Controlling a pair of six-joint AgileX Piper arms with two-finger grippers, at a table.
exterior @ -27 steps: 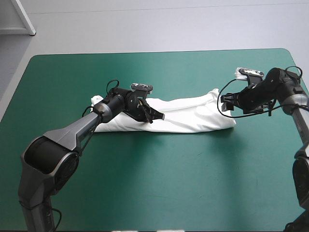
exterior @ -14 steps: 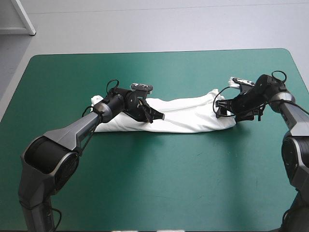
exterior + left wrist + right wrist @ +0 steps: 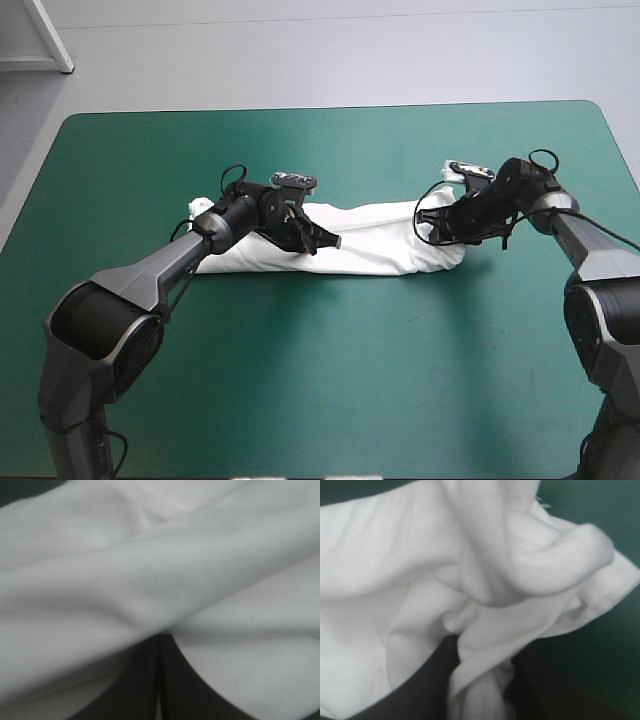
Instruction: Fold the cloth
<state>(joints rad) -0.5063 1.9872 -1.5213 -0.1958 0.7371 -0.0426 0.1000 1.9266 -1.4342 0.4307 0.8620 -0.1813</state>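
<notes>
In the high view, the T-shirt lies near the middle of the table as one long narrow band that runs from left to right on the teal-green cover. I judge that it is already folded along its length and that the short fold across is the step in hand. My left gripper sits low on the band, a little left of its middle. My right gripper is at the right end of the band, and there the cloth is gathered into a small heap.

In the left wrist view, the white cloth fills almost everything ahead of me in soft broad folds. My two black fingers meet in one pointed arch and the cloth lies over their tip, so I judge that they are closed with fabric pinched between them. I think this hold is there to anchor the band, so that it does not slide when the other end moves.

In the right wrist view, my black fingers are nearly together and a twisted bunch of the T-shirt comes up between them; they grip the cloth. The hem bulges beside the gripper, with green cover beyond it. This grip seems made for carrying the end over toward the left.
</notes>
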